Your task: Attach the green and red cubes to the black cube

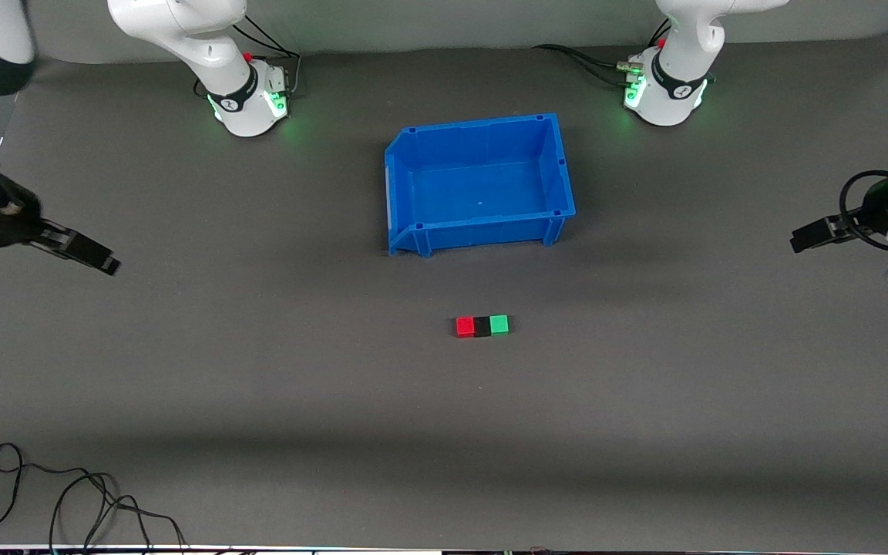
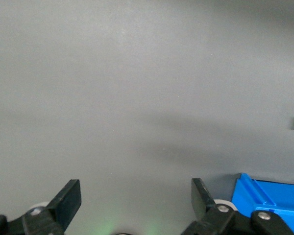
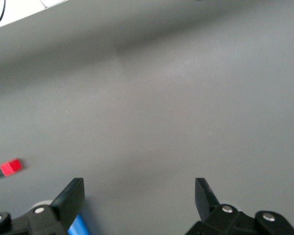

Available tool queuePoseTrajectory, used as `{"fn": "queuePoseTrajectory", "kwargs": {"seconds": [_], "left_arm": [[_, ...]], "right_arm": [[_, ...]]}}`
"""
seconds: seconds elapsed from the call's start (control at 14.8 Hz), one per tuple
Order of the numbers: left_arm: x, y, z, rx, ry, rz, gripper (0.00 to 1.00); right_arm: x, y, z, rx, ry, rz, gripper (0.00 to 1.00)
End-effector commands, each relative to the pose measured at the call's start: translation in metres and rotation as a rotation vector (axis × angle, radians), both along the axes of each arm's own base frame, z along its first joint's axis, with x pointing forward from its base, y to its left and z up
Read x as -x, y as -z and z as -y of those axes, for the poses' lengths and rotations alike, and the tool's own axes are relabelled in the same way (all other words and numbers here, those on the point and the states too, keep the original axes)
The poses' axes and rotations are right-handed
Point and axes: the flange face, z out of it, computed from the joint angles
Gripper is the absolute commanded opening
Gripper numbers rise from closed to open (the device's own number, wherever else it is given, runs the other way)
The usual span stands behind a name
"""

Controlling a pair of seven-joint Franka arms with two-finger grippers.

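The three little cubes are sitting together on the dark grey table in one short row, nearer to the front camera than the blue bin and apart from it. The red cube is lying at the right arm's end of the row, the black cube is sitting in the middle, and the green cube is lying at the left arm's end. Each coloured cube is touching a face of the black one, so the row's long axis is running from one arm's end of the table toward the other, roughly parallel to the bin's nearest wall. I am seeing no writing or label on the cubes or on the bin.

The left gripper is hanging over bare table out at the left arm's end, well apart from the cubes. In the left wrist view its fingers are standing wide apart with nothing between them, and a corner of the bin and a sliver of green are showing at the edge.

The right gripper is hanging over bare table at the right arm's end, likewise spread wide and holding nothing, as its fingers are showing in the right wrist view.

A loose black cable is lying on the table near the front camera, toward the right arm's end.
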Motion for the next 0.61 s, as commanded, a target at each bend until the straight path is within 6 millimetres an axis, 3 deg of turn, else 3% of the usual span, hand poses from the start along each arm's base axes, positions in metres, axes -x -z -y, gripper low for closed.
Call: {"fn": "queuePoseTrajectory", "kwargs": {"seconds": [0.0, 0.27, 0.54], "left_arm": [[0.009, -0.010, 0.000, -0.019, 0.048, -0.012, 1.00], [0.015, -0.029, -0.011, 0.007, 0.148, -0.020, 1.00], [0.021, -0.038, -0.026, 0.021, 0.182, 0.008, 1.00]], "right_arm": [[0.011, -0.008, 0.014, 0.027, -0.161, 0.012, 1.00], [0.015, -0.014, 0.034, 0.035, -0.250, 0.024, 1.00], [0.016, -0.011, 0.031, 0.027, -0.252, 0.007, 1.00]]}}
